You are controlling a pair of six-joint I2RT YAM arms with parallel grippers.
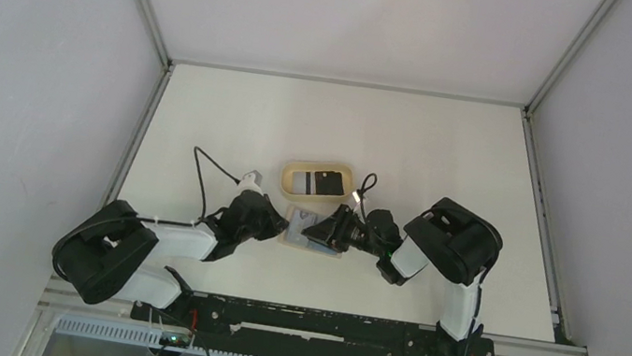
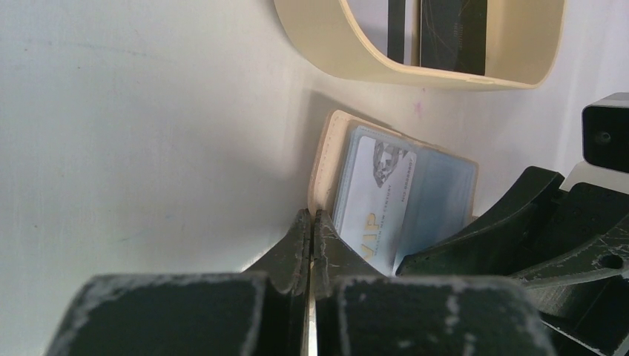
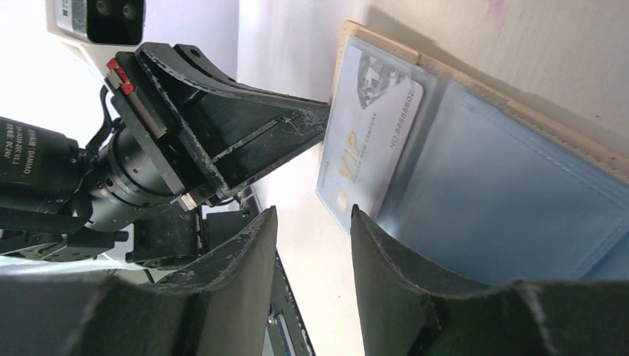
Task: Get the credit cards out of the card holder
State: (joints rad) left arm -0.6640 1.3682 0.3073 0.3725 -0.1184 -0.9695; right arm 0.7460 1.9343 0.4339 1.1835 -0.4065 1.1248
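Observation:
The tan card holder point(image 1: 311, 237) lies open on the table, grey-blue inside up point(image 3: 512, 200). A white card marked VIP point(image 2: 374, 200) sticks partly out of its pocket and also shows in the right wrist view point(image 3: 371, 141). My left gripper point(image 2: 312, 222) is shut on the holder's tan left edge point(image 2: 324, 159). My right gripper point(image 3: 311, 219) is open just short of the VIP card's near corner, with one finger point(image 3: 393, 274) over the blue lining. In the top view the left gripper point(image 1: 285, 223) and right gripper point(image 1: 320, 232) meet at the holder.
A beige oval tray point(image 1: 286, 175) stands just beyond the holder and holds a black card point(image 1: 327, 184) and a pale one point(image 1: 301, 181). The tray rim point(image 2: 326, 44) is close above the holder in the left wrist view. The left arm point(image 3: 185, 133) crowds the holder's left side.

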